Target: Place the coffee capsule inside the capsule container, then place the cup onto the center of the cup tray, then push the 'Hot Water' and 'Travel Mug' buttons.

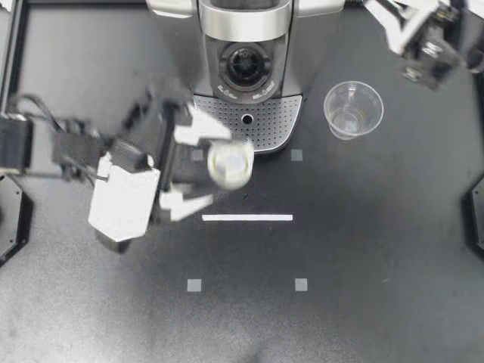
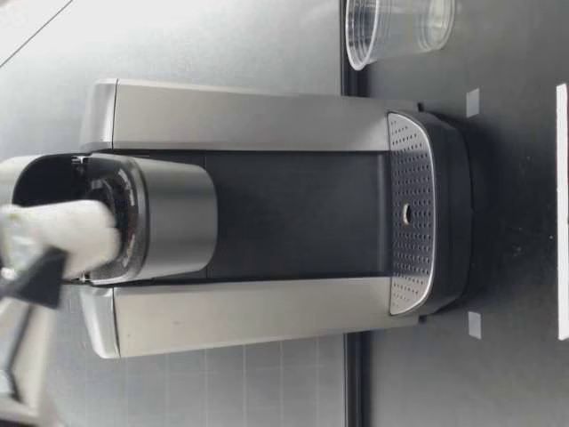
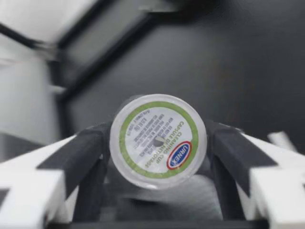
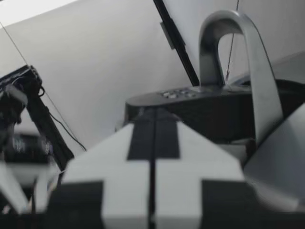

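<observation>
Your left gripper [image 1: 218,168] is blurred in the top view, but the left wrist view shows its fingers clamping the round white, foil-lidded coffee capsule [image 3: 157,140] from both sides. That arm reaches in from the left and holds the capsule high, beside the open chamber of the silver-and-black coffee machine [image 1: 246,30]. Your right gripper [image 1: 416,38], partly cut off at the far corner, has its fingers pressed together. The clear plastic cup [image 1: 353,110] stands beside the perforated silver cup tray [image 1: 265,117].

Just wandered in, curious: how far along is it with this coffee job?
Nothing is finished yet. In hand: my left gripper holds the capsule, short of the open capsule container. Left: the cup stands beside the machine, not on the cup tray; the buttons come after that.
</observation>
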Robot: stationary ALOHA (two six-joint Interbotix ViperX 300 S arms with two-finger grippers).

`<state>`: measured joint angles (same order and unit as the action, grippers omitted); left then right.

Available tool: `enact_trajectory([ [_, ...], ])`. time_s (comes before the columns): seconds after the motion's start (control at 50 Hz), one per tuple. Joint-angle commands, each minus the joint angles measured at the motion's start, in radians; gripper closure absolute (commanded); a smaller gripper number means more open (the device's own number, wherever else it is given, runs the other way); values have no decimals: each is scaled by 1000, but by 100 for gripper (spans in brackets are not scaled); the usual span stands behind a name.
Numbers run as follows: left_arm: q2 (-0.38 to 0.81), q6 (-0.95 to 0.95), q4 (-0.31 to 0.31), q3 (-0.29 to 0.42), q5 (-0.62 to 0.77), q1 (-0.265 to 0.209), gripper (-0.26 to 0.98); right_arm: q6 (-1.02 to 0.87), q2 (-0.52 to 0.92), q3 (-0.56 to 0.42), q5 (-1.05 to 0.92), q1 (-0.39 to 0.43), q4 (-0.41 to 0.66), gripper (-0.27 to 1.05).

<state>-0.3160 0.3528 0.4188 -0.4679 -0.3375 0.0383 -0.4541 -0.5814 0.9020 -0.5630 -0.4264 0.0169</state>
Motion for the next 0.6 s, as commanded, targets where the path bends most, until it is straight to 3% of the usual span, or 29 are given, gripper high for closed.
enact_trajectory([
  [0.0, -26, -3, 101, 49, -12, -8, 20, 2, -40, 6, -2, 5, 2, 77],
  [0.1, -29, -8, 186, 74, -34, -9, 20, 2, -69, 26, 3, 5, 2, 77],
  [0.18, -29, -8, 212, 80, -38, -21, 20, 2, -80, 32, 5, 5, 2, 77],
  [0.58, -12, -8, 224, 63, 11, -103, 20, 5, -83, 35, 5, 5, 2, 77],
])
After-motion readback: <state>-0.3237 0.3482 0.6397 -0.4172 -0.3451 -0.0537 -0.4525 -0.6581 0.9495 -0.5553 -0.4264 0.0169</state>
